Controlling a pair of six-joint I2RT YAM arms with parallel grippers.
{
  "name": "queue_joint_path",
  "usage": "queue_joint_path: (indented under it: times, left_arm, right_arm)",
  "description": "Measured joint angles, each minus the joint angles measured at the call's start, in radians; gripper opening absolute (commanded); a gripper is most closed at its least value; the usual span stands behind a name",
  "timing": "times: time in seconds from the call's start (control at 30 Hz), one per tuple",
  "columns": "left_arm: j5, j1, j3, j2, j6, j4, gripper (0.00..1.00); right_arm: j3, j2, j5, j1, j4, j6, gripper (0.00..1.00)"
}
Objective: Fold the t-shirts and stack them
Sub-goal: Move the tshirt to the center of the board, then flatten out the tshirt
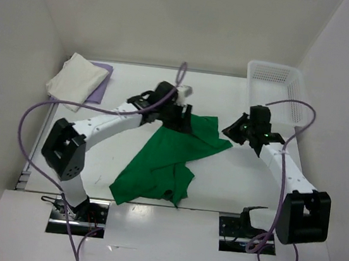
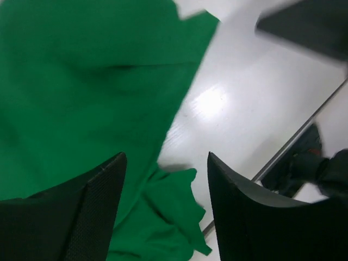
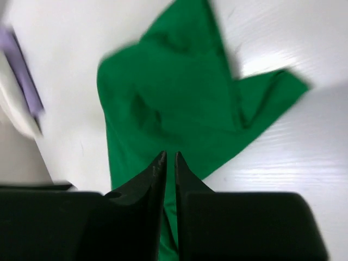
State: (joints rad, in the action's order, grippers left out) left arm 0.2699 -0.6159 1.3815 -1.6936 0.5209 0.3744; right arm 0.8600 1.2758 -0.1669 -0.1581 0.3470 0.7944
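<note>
The green t-shirt is lying beneath the open left gripper and ahead of the nearly closed, empty right gripper.

Both arms reach inward toward each other, one gripper spread wide, the other nearly closed.
The white-and-black left arm stretches forward and to the right with its elbow low. Its black two-finger left gripper points downward, fingers well apart. The white-and-black right arm angles forward and to the left. Its black two-finger right gripper has the fingers almost together, a thin slit between them.
</note>
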Motion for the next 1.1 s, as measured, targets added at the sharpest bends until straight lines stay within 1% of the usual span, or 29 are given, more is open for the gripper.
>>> queue_joint_path:
  times: [0.07,0.1,0.2,0.23,0.33,0.53,0.57,0.67,0.7,0.83,0.87,0.9,0.97,1.0,1.07,1.1]
  left_arm:
    - [-0.056,-0.101,0.087,-0.076,-0.031,0.005,0.7]
    - [-0.084,-0.149,0.134,-0.119,-0.05,0.004,0.7]
    - [-0.134,-0.231,0.231,-0.23,-0.095,0.014,0.7]
    - [-0.145,-0.244,0.264,-0.271,-0.105,0.026,0.68]
    - [-0.175,-0.256,0.329,-0.384,-0.135,0.038,0.68]
    - [-0.217,-0.257,0.395,-0.543,-0.175,0.087,0.68]
    - [-0.224,-0.261,0.415,-0.565,-0.178,0.093,0.66]
    - [-0.243,-0.27,0.469,-0.591,-0.183,0.098,0.56]
    - [-0.245,-0.274,0.481,-0.596,-0.183,0.097,0.47]
    - [-0.247,-0.281,0.495,-0.612,-0.185,0.093,0.31]
    - [-0.247,-0.285,0.495,-0.616,-0.184,0.093,0.24]
    - [-0.247,-0.286,0.495,-0.623,-0.184,0.093,0.22]
    - [-0.258,-0.29,0.492,-0.628,-0.187,0.084,0.22]
    - [-0.265,-0.291,0.489,-0.628,-0.186,0.076,0.35]
    - [-0.269,-0.295,0.483,-0.628,-0.193,0.058,0.53]
    - [-0.27,-0.298,0.481,-0.627,-0.198,0.047,0.64]
  right_arm:
    - [-0.002,-0.061,0.018,0.074,0.018,0.009,0.21]
    - [0.001,-0.099,0.031,0.109,0.026,0.016,0.23]
    - [0.019,-0.182,0.054,0.156,0.046,0.031,0.29]
    - [0.024,-0.2,0.051,0.159,0.05,0.032,0.29]
    - [0.034,-0.235,0.038,0.169,0.07,0.044,0.34]
    - [0.072,-0.241,0.031,0.203,0.121,0.047,0.34]
    - [0.077,-0.241,0.023,0.203,0.121,0.049,0.34]
    - [0.082,-0.241,-0.008,0.203,0.119,0.054,0.34]
    - [0.082,-0.241,-0.018,0.203,0.119,0.055,0.35]
    - [0.082,-0.241,-0.037,0.203,0.118,0.06,0.35]
    - [0.082,-0.241,-0.04,0.203,0.118,0.061,0.35]
    - [0.082,-0.241,-0.041,0.203,0.118,0.061,0.35]
    - [0.082,-0.241,-0.041,0.203,0.118,0.061,0.37]
    - [0.082,-0.241,-0.04,0.203,0.118,0.062,0.39]
    - [0.082,-0.241,-0.04,0.203,0.118,0.063,0.39]
    - [0.082,-0.241,-0.041,0.203,0.117,0.063,0.4]
